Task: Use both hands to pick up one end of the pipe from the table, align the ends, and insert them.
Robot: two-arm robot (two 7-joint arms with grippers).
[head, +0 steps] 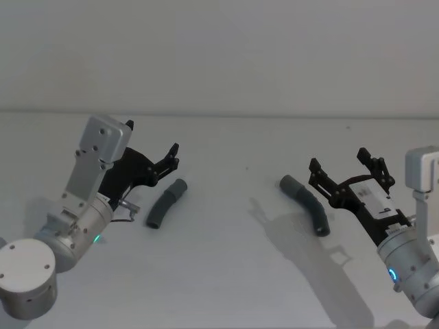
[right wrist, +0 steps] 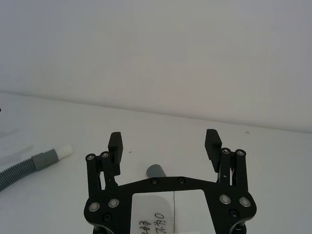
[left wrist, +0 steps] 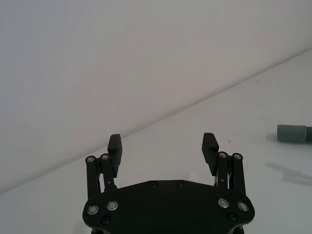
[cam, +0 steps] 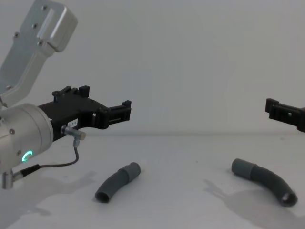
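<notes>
On the table: two short, curved, dark grey ribbed hose pieces lie well apart on the plain white table, one to the robot's left and one to its right.
Left hose piece: it lies flat. Its smooth grey left cuff is at the far end, angled toward the middle of the table, and its dark open end is nearer the robot. In the right wrist view a narrow white tip sticks out of this cuff.
Right hose piece: it lies flat. Its smooth grey right cuff is at the far end, pointing toward the other piece, and its dark open end is nearer the robot.
Left gripper: it hovers above the table just beside the left hose piece without touching it. The jaws are spread wide with nothing between them. A green ring light glows on its silver wrist.
Right gripper: it hovers above the table just beside the right hose piece. The jaws are spread wide and hold nothing. In the right wrist view the right cuff lies on the table below the gap between them, apart from both.
</notes>
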